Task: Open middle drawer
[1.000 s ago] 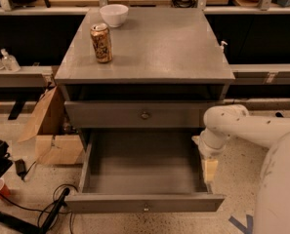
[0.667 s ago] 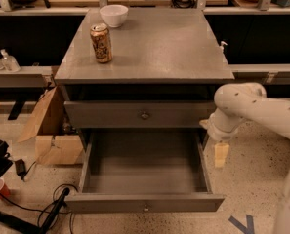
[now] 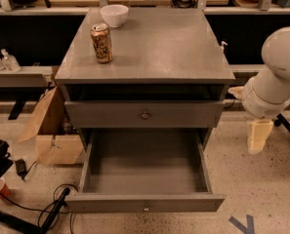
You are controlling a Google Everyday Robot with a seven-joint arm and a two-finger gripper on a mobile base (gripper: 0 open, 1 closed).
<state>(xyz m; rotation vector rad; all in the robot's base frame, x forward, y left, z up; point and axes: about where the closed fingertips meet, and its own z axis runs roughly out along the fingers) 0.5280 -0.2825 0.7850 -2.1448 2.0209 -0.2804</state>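
The gripper was seen hanging downward beside the cabinet's right side, above the floor, touching nothing; whether it was open or closed could not be told. The middle drawer was found to the gripper's left and slightly lower, standing fully drawn out with its grey interior exposed, its right wall near the gripper but apart from it. Its small knob lay well to the gripper's lower left. Above and left of the gripper, a can and a bowl were seen on the cabinet.
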